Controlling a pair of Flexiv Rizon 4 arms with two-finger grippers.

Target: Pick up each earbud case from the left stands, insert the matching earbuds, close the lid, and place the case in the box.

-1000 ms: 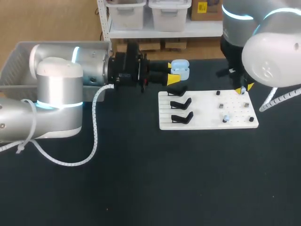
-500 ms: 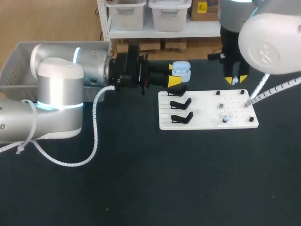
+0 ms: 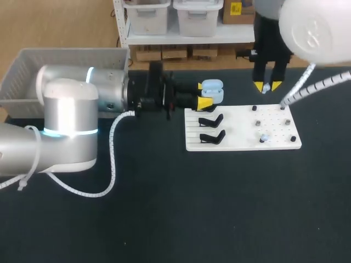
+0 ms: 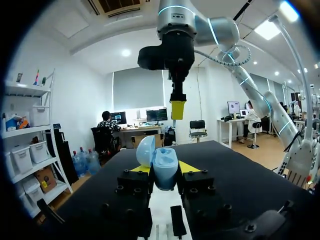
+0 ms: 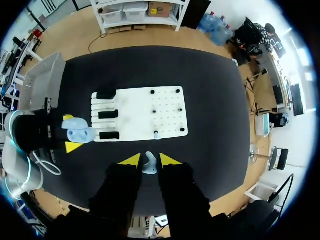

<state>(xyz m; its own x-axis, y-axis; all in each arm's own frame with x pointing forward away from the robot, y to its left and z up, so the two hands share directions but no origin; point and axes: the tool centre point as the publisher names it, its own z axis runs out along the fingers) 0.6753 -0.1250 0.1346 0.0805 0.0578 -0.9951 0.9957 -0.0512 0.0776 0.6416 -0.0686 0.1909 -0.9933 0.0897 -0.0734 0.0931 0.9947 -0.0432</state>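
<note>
— Shifted since a second earlier?
— Raised the right gripper (image 3: 266, 86) off the far corner of the white board (image 3: 241, 129); drew it nearer the left gripper (image 3: 204, 94).
— Pinched in each?
— Right: pressed together on a pale earbud (image 5: 149, 162), caught between both yellow tips. Left: clamped from two sides on the light-blue earbud case (image 3: 213, 89), lid swung up, carried just beyond the black stands (image 3: 211, 120). From the left wrist, found the right gripper ahead of and above the case.
— Lying elsewhere?
— Beneath the right gripper, on the board: a second earbud (image 3: 264, 137).
</note>
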